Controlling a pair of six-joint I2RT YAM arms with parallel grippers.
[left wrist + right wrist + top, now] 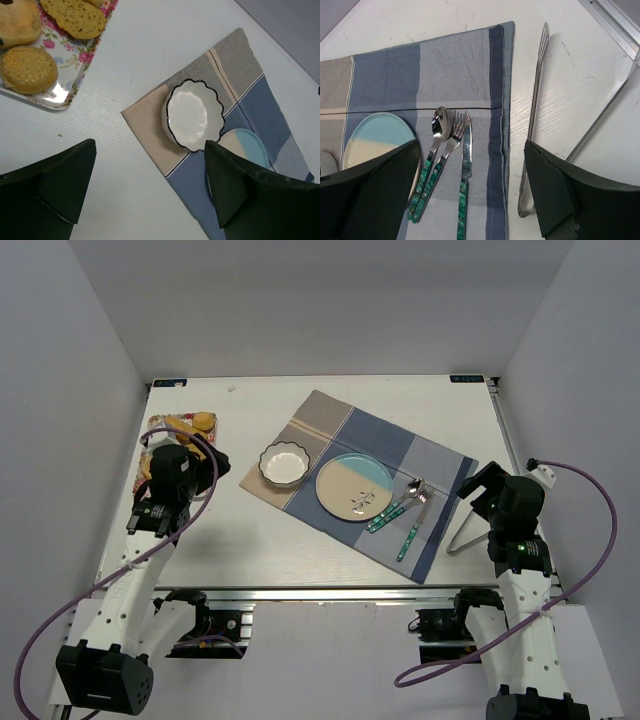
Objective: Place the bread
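Observation:
The bread, a long oval golden-brown roll, lies on a floral tray at the table's back left, cut off by the top edge of the left wrist view. The tray also shows in the top view, partly hidden by my left arm. My left gripper is open and empty above bare table just right of the tray. The blue and cream plate sits empty on the placemat. My right gripper is open and empty above the placemat's right edge.
Round golden buns share the tray. A white scalloped bowl stands left of the plate on the checked placemat. A spoon, fork and knife lie right of the plate. Metal tongs lie beside the mat.

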